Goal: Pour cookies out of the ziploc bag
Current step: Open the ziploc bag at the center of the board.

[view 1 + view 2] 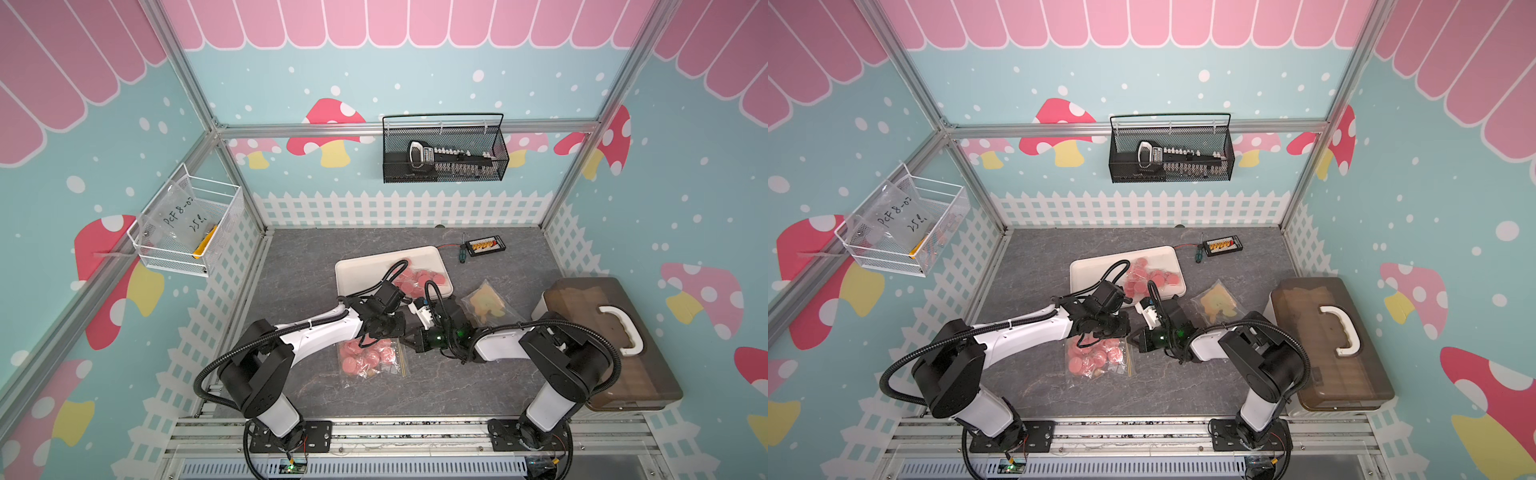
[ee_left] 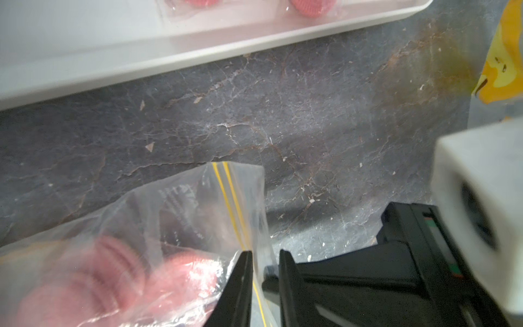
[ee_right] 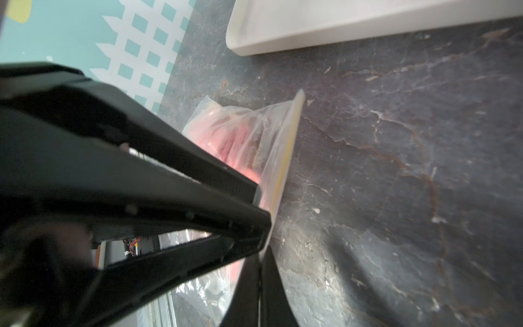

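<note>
Closest to the left wrist lens, the left gripper (image 2: 265, 254) has its jaws a little apart. The yellow zip strip of the ziploc bag (image 2: 181, 215) runs through the gap, and I cannot tell whether they touch the film. Pink cookies (image 2: 93, 277) bulge inside the bag, blurred. Beyond it, across bare grey tabletop (image 2: 311, 119), sits the white tray (image 2: 141, 61), with a few more pink cookies in it.

From the right wrist, the right gripper (image 3: 259, 263) is pressed fully closed. The bag's zip edge runs down into its tips, so it appears to pinch that edge. The left gripper's tips crowd the same spot.

In both top views the bag (image 1: 374, 359) lies flat just on the robot's side of the tray, not touching it. Both grippers meet at the bag corner nearest the tray.

The film looks thin, limp and slippery, so it probably needs a firm pinch on the stiffer zip strip, one lip per gripper, to open the mouth. The load seems light, but the loose discs will shift. Their glossy wrappers should let them slide out quickly, and they may be brittle. For tipping, the sealed edge farthest from the zip looks the best hold.
</note>
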Action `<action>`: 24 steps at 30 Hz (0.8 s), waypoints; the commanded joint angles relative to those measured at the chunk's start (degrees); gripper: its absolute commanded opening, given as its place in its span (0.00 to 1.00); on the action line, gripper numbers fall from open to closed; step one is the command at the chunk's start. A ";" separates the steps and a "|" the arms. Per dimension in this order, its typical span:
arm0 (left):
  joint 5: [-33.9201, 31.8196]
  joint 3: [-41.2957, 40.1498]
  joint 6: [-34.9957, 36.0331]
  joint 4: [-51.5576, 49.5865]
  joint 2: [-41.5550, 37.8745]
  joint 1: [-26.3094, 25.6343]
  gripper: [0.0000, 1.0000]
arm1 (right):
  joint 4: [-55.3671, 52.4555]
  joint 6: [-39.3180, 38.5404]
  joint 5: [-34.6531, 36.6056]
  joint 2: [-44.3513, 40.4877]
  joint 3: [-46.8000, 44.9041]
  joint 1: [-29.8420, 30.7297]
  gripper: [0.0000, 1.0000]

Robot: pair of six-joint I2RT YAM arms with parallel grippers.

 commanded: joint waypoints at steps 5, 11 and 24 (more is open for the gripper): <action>-0.88 -0.88 -0.80 -2.15 -1.23 -0.81 0.21 | 0.05 0.24 0.67 0.56 0.83 0.62 0.00; -1.95 -1.15 -0.94 -2.72 -1.37 -0.90 0.19 | 0.02 0.41 0.83 0.46 0.84 0.62 0.00; -3.32 -0.12 -1.24 -1.65 1.73 -1.14 0.20 | -1.18 -0.30 0.85 -0.30 1.27 0.80 0.00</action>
